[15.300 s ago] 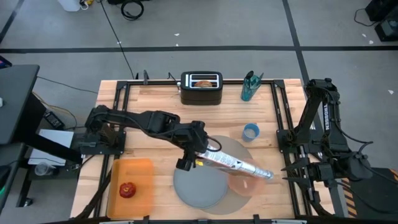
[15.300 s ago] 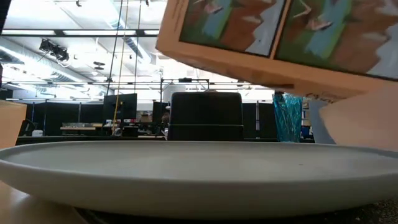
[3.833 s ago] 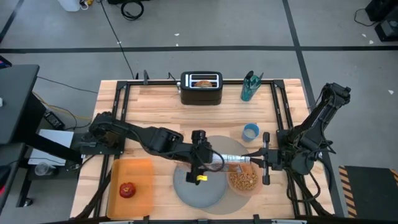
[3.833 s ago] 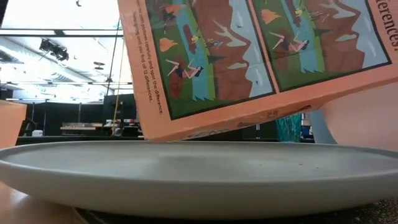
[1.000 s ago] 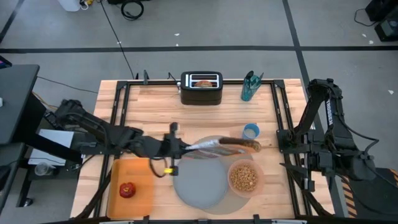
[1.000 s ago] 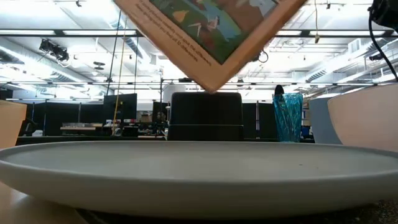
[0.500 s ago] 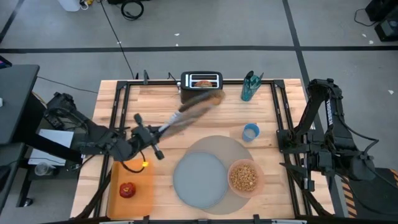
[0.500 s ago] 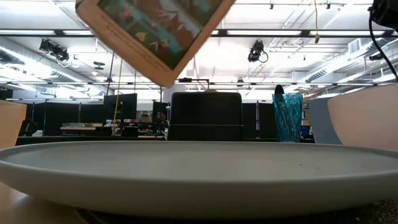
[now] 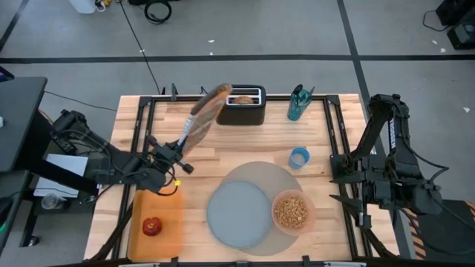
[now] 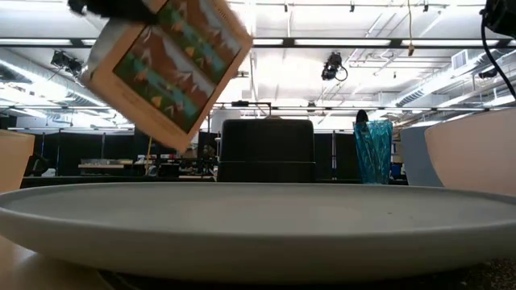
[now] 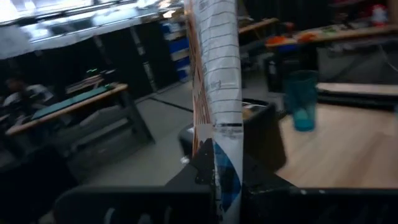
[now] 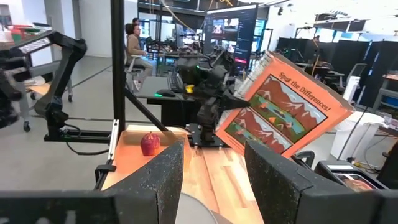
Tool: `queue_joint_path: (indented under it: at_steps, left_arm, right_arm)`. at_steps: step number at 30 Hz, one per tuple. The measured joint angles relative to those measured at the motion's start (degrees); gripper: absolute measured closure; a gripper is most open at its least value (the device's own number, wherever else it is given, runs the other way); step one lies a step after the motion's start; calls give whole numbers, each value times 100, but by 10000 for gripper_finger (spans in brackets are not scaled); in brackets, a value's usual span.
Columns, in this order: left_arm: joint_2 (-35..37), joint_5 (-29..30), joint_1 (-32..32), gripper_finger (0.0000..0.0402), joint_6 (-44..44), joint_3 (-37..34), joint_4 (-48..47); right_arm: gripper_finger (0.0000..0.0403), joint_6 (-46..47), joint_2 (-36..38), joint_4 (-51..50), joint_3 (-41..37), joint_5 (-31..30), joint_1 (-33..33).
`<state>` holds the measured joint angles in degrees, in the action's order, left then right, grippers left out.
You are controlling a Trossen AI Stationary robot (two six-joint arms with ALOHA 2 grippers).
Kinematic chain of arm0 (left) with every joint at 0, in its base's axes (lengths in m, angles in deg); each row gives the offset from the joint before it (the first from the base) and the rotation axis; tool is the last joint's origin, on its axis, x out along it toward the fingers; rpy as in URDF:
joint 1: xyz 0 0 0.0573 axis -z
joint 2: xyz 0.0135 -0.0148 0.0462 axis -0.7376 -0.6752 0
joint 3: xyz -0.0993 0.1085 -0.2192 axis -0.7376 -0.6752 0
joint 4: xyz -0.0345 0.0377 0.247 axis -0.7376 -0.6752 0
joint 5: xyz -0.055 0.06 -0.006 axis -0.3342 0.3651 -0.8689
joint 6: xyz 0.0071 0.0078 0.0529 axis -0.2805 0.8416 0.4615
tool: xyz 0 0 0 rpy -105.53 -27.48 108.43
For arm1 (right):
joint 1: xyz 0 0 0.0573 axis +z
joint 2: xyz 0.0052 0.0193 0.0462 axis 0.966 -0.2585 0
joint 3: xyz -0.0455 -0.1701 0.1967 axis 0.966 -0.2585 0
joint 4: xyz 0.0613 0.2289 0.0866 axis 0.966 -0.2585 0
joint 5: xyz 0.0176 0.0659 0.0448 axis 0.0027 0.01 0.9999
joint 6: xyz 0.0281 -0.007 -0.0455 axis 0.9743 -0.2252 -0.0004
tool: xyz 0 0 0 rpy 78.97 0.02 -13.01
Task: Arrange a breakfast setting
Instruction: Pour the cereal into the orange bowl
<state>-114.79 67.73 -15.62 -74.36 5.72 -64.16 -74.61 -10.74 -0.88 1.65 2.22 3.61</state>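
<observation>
My left gripper [image 9: 178, 154] is shut on an orange cereal box [image 9: 205, 115] over the table's far left, its free end beside the black toaster [image 9: 245, 106] that holds the bagel [image 9: 241, 99]. The grey-blue plate [image 9: 237, 215] lies on the round grey mat [image 9: 276, 178]. The pink bowl [image 9: 292, 213], full of brown cereal, stands on the mat's right part. A red apple [image 9: 152, 226] sits on the orange tray [image 9: 167, 204]. At the right edge, off the table top, my right gripper [image 12: 211, 180] waits open. My left gripper pinches the cereal box's near end [image 11: 219, 163] between its two fingers, one on each broad face. The fingers [image 11: 198, 169] come level from the table's near left. The box juts out beyond them toward the far edge, tilted and clear of the table.
A teal glass [image 9: 298, 104] stands at the far edge right of the toaster, and a small blue cup [image 9: 299, 157] sits just past the mat. Black frame rails [image 9: 145, 126] run along both sides of the table. A person [image 12: 132, 38] shows in the room beyond.
My left gripper has swung from above the mat toward the table's left and far edge, still holding the cereal box. The box has turned about: its free end pointed right over the mat, and now points to the far edge beside the toaster.
</observation>
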Motion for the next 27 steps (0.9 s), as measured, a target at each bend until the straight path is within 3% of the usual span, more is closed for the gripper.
queue_joint_path:
  at_steps: [14, 19, 25, 27]
  left_arm:
    - [1231, 98, -943, 390, -1142, -1520, -158]
    - [1337, -341, -1076, 390, -1299, -1607, 118]
    - [1218, -617, -1032, 390, 922, -1607, 2271]
    - [1250, -966, -1195, 390, 1667, -1607, 3030]
  right_arm:
    - [224, -44, 0, -11, -3, 57, -62]
    - [224, -151, 0, -12, -4, 65, -149]
    - [224, -208, 0, -9, -4, 220, -235]
    - [224, -211, 0, -9, -4, 298, -245]
